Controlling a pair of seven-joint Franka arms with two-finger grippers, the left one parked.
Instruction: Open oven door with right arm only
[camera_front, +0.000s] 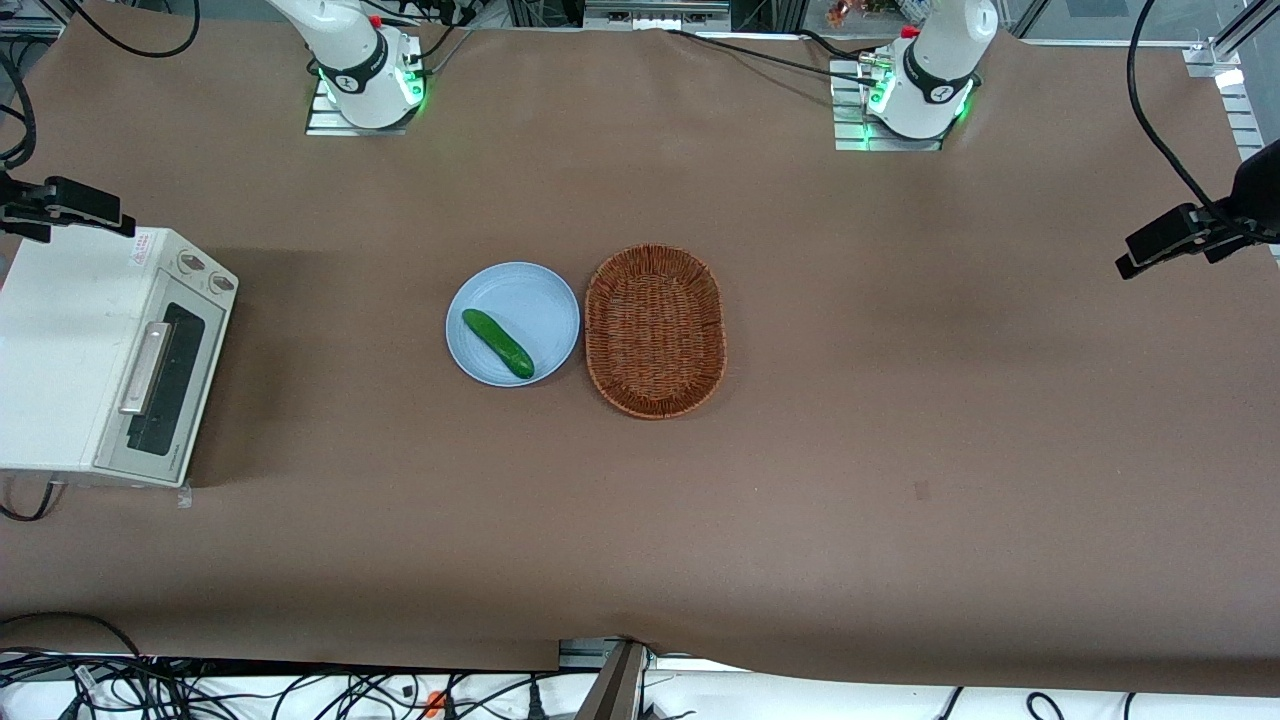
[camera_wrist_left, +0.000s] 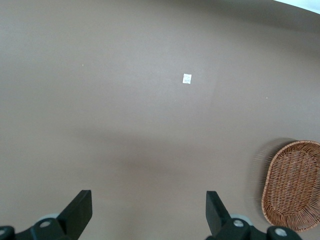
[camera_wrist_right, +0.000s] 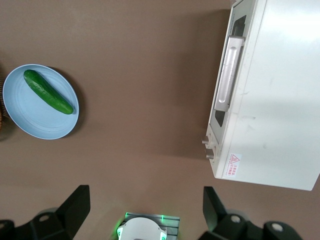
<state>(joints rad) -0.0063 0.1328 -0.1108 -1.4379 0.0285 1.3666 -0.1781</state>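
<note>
Your desk (camera_front: 800, 480) is covered edge to edge in brown paper, and everything you need sits on it. The largest item is the cream-white toaster oven (camera_front: 70, 350), standing at the working arm's end of the desk. Its oven door (camera_front: 165, 380) is shut flat against the front, dark glass window showing, with the silver bar handle (camera_front: 145, 368) running along it; from the wrist camera you see the same handle (camera_wrist_right: 229, 75) along the door's upper edge. The two knobs (camera_front: 205, 272) sit beside the door, farther from the front camera than the window.

You see the base and gripper of the right arm (camera_front: 355, 60) from the front, lit green at its foot. Its gripper (camera_wrist_right: 145, 210) hangs high above the desk, looking straight down, well apart from the oven and touching nothing. The jaws stand wide apart with the arm's white base in view between them.

Near the middle of the desk lies the oval wicker basket (camera_front: 655, 330). Just beside it, toward the oven, is the pale blue plate (camera_front: 500, 290), their rims nearly touching. A green cucumber (camera_front: 497, 343) lies slantwise on the plate.
</note>
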